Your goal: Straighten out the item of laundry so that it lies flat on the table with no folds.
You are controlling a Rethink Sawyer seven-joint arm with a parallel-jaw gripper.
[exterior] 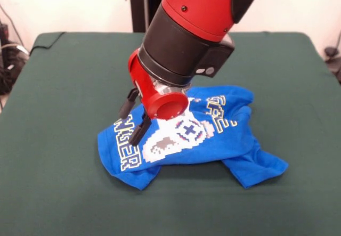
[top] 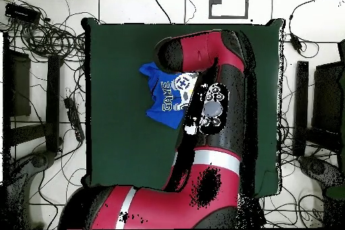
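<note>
Nearest the camera, bare green table [exterior: 58,193] fills the foreground, and just beyond it sits the item of laundry [exterior: 234,140], a bright blue T-shirt, bunched up around the middle of the cloth top. It is far from flat: a sleeve or hem corner juts out toward the front at the picture's right, another rounded fold bulges at the lower left, and the fabric creases across the body. White pixel lettering runs along the left edge and again near the top right, with the white-grey controller print between them, partly wrinkled.

Over it comes the arm [exterior: 197,17], red and black, leaning down from above. The gripper [exterior: 134,116] hangs at the shirt's left part, right by the lettering. Two dark fingers [exterior: 139,129] show, a modest gap between them, nothing visibly pinched; the nearer tip shows against the fabric, though contact is hard to judge.

From overhead, the arm covers much of the table [top: 114,106], and only the left part of the shirt [top: 162,96] peeks out beside it; the gripper is hidden there.
</note>
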